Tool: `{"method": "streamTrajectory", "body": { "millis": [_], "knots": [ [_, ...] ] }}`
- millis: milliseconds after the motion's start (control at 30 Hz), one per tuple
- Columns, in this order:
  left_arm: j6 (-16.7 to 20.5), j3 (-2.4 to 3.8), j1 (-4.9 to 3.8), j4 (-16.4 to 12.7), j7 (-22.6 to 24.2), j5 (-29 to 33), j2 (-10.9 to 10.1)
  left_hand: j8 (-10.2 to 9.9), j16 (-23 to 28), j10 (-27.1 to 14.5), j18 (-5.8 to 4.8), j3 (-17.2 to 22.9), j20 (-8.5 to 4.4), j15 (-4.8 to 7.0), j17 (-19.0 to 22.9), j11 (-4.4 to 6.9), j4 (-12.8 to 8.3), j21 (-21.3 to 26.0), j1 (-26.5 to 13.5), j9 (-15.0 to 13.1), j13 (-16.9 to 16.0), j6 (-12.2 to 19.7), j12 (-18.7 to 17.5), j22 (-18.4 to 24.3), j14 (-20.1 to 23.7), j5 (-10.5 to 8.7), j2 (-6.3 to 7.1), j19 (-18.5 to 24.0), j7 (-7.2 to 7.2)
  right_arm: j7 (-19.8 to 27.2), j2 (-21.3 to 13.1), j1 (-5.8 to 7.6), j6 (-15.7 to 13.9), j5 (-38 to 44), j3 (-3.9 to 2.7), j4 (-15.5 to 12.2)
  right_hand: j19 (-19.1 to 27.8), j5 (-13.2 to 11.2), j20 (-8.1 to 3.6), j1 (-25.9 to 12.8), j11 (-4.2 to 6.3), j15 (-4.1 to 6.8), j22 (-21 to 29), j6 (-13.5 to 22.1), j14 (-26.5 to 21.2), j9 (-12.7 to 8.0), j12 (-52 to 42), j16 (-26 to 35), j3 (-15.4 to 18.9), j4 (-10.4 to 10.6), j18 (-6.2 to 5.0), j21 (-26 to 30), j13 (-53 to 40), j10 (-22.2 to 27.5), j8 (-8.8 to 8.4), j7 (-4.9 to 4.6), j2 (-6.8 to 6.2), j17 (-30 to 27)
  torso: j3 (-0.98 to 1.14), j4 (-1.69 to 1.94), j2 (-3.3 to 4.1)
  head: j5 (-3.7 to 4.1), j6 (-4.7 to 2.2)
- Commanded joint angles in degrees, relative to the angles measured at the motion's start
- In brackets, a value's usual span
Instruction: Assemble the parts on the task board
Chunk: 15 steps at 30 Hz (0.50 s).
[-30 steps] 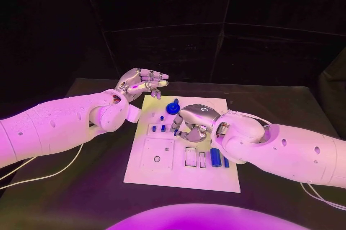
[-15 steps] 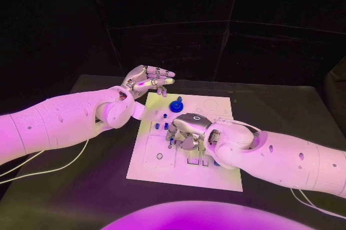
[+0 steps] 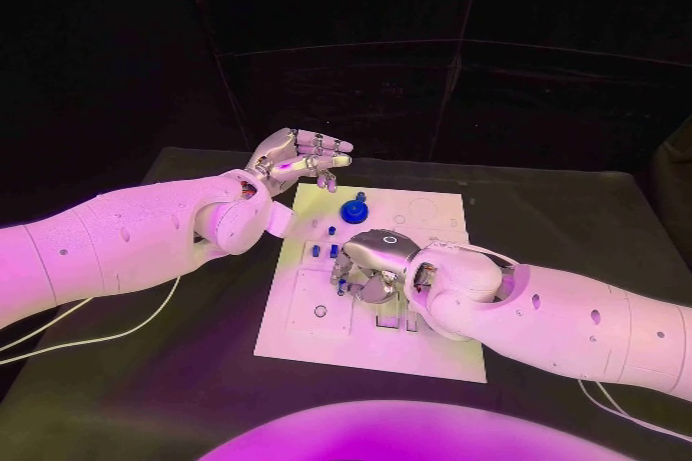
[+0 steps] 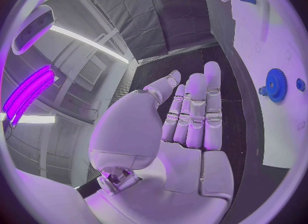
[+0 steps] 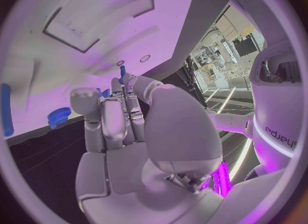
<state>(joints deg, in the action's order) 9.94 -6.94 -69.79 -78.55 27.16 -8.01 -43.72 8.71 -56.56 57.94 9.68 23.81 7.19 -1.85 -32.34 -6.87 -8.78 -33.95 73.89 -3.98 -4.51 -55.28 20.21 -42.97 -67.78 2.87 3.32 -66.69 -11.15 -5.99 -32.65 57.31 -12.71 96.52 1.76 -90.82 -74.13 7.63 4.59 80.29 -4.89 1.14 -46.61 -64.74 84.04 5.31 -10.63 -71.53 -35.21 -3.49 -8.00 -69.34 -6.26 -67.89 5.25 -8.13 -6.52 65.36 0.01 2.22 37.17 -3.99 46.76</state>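
Fingers of the silver right hand (image 3: 372, 266) are curling down over the middle of the flat white task board (image 3: 433, 351), pinching a small blue peg (image 5: 122, 73) at their tips. The silver left hand (image 3: 296, 159) is hovering beyond the board's far corner, fingers held close together and gripping nothing. A round blue toothed gear (image 3: 352, 213) is standing on the board just beyond the right hand, near the left hand's fingertips. More small blue pegs (image 3: 323, 250) are sitting just beside the right hand.
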Motion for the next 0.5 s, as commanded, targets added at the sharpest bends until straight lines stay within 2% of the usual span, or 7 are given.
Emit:
{"method": "streamTrajectory", "body": {
  "millis": [33,500],
  "knots": [
    [-0.4,0.06,-0.10,0.0,0.6,0.3,0.1,0.3,0.3,-0.3,0.75,-0.3,0.02,0.12,0.0,-0.04,0.0,0.2,0.2,0.0,0.1,0.2,0.2,0.1,0.4,-0.09,-0.56,0.2,-0.17,0.0,0.2,-0.02,0.8,2.0,0.00,0.0,-0.3,0.2,0.00,0.2,0.86,-0.08,-0.1,0.1,1.8,0.1,0.0,0.0,-0.2,-0.3,0.60,-0.3,-0.1,-0.5,-0.26,-0.16,0.59,0.0,0.05,-0.07,0.01,-0.08,0.06],
    [-0.7,0.06,-0.10,0.2,0.3,0.3,0.2,0.3,0.3,-0.5,0.74,-0.4,0.05,0.07,0.1,-0.09,0.0,0.3,0.2,0.1,0.1,0.4,0.2,0.1,0.5,-0.09,-0.57,0.2,-0.23,-0.3,0.9,-0.23,2.2,3.8,0.12,0.8,-0.3,0.1,0.03,0.1,0.86,-0.10,-0.1,0.1,1.8,0.1,0.0,0.0,-0.2,-0.5,0.60,-0.3,-0.1,-0.5,-0.25,-0.16,0.54,-0.1,0.01,-0.03,0.00,-0.09,0.03]
  ]
}}
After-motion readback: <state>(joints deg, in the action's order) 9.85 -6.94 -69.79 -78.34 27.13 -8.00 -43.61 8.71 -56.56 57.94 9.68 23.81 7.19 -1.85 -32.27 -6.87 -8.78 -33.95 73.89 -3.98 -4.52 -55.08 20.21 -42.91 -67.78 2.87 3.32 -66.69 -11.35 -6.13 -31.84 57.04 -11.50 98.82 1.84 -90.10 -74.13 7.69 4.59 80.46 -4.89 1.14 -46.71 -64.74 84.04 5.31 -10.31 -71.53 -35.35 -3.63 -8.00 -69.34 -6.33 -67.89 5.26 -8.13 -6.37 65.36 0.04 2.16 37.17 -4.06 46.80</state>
